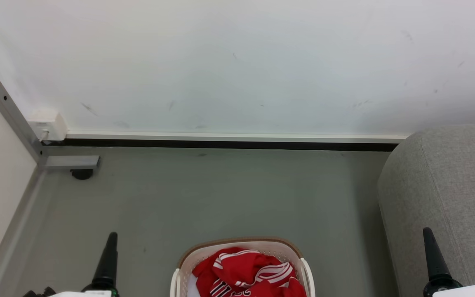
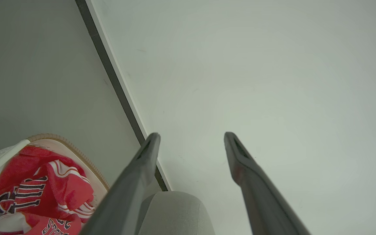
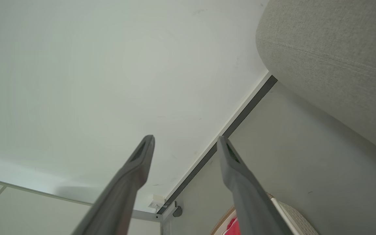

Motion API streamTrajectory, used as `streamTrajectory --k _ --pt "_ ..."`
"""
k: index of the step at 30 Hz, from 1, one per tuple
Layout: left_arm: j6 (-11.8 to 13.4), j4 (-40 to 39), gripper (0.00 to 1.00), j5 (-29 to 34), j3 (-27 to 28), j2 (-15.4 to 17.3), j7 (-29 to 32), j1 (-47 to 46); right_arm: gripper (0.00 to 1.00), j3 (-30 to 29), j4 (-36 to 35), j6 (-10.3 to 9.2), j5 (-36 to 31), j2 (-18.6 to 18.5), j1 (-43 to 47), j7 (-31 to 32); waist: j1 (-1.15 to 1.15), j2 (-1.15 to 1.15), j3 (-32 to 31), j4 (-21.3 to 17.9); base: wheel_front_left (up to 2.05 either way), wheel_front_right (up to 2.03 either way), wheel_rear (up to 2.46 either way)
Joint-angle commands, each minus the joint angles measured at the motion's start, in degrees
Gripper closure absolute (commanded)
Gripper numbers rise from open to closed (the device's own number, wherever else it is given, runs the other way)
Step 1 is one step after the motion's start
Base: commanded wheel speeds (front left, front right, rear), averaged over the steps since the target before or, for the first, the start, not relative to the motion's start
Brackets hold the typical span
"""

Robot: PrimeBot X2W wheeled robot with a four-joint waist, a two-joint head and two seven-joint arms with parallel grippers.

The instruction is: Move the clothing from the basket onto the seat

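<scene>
1. Clothing [image 1: 248, 274]: red jerseys with white stripe trim and dark lettering, heaped inside basket [image 1: 241, 241], near centre, on floor [image 1: 221, 194].
2. Seat [image 1: 447, 185]: light-grey cushion, right of basket, just beside it.
3. Left gripper [image 2: 191, 135]: fingers spread wide, holding nothing, raised to left of basket.
4. Right gripper [image 3: 185, 138]: fingers spread wide, holding nothing, raised to right of basket, by near edge of seat.
5. Step in hand, as judged: start of first pick, no jersey yet lifted.
6. Next move, as judged: lower one gripper into basket, close on top fold, lift clear of rim, carry right onto seat.
</scene>
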Motion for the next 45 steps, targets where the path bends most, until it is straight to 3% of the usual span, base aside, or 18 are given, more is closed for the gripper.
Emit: streamTrajectory --k 1,13,45 --pt "-0.16 -1.16 0.00 2.27 -0.27 0.40 -0.62 -0.15 0.00 0.26 -1.22 -0.02 -2.56 -0.60 -0.39 -0.59 0.00 0.00 0.01 -0.02 0.00 0.00 0.00" --pt "-0.21 -2.69 0.00 12.96 -1.99 0.49 -3.28 1.06 0.00 1.99 -2.10 -0.03 -14.49 -0.71 0.42 -3.24 0.00 0.00 0.15 -0.10 0.00 0.00 0.00" --pt "-0.29 -4.65 0.00 31.19 -4.84 0.69 -8.87 3.22 0.00 5.71 -3.74 -0.06 -36.26 -0.94 1.66 -8.84 0.00 0.00 0.67 -0.45 0.00 0.00 0.00"
